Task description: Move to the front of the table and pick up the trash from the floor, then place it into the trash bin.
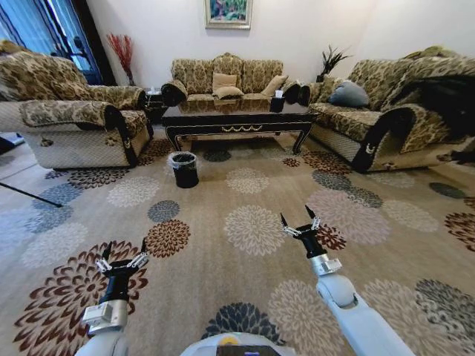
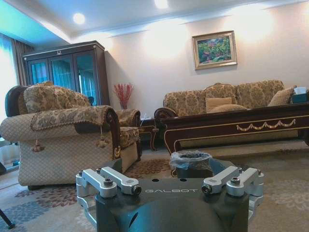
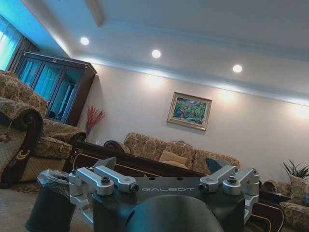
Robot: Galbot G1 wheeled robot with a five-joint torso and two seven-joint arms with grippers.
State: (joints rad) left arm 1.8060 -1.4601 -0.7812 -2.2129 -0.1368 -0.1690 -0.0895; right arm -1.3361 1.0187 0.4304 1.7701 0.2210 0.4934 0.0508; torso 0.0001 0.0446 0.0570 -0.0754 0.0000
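1. Hovering over the floor [image 1: 223, 282] at about 7 o'clock in the head view, the left pincer [image 1: 122, 256] is held out low in front of the robot, its two dark fingers spread wide and holding nothing.
2. At about 5 o'clock the right pincer [image 1: 299, 221] reaches a little farther forward, also spread wide and empty, above a cream flower medallion of the carpet.
3. In the left wrist view the left pincer [image 2: 170, 186] shows its silver finger links splayed to both sides; in the right wrist view the right pincer [image 3: 164, 183] stands the same way.
4. Farther out, at about 1 o'clock from the left pincer and well apart from both, the trash bin [image 1: 184, 169] stands upright on the carpet with its whitish liner folded over the rim. It shows just above the pincer body in the left wrist view [image 2: 190, 164] and off to one side in the right wrist view [image 3: 50, 205].
5. Just beyond the bin, at 12 o'clock, the worktop [image 1: 237, 119] stands across the room, its gold scroll ornament facing the robot and a dark box on its right end.
6. No trash piece can be made out on the carpet from this range.
7. Sofas flank the worktop at 10 o'clock, 12 o'clock and 2 o'clock.
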